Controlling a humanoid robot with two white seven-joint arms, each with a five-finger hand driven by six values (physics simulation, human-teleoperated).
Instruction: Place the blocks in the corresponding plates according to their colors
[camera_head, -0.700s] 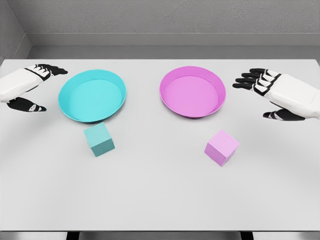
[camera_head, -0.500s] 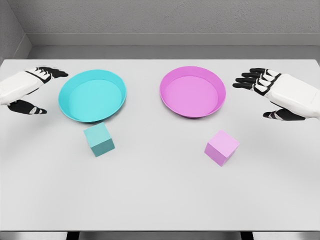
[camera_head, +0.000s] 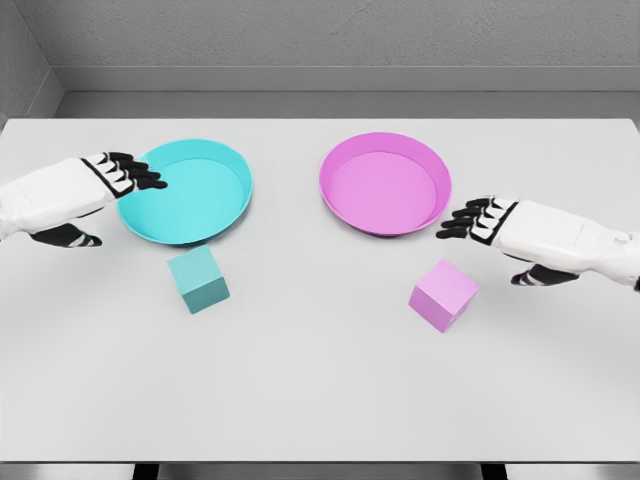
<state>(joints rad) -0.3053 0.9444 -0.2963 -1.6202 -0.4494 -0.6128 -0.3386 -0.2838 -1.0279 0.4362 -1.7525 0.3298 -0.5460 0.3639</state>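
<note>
We see a white surface carrying two plates and two blocks. The cyan plate sits toward the far left part of the surface, and the pink plate sits to its right, nearer the middle of the far edge; the two are apart from each other and neither holds anything. The cyan block rests on the surface just in front of the cyan plate, close to its near rim but outside it. The pink block lies in front of the pink plate and a little toward the right edge, turned so that a corner faces us, clear of the plate's rim. Our left hand comes in from the left edge and hangs beside the cyan plate, its dark fingers stretched loosely over the plate's left rim and the thumb held lower, gripping nothing. Our right hand reaches in from the right edge, its fingers spread and pointing toward the near right side of the pink plate, just beyond the pink block and above it, with nothing in its grasp.
</note>
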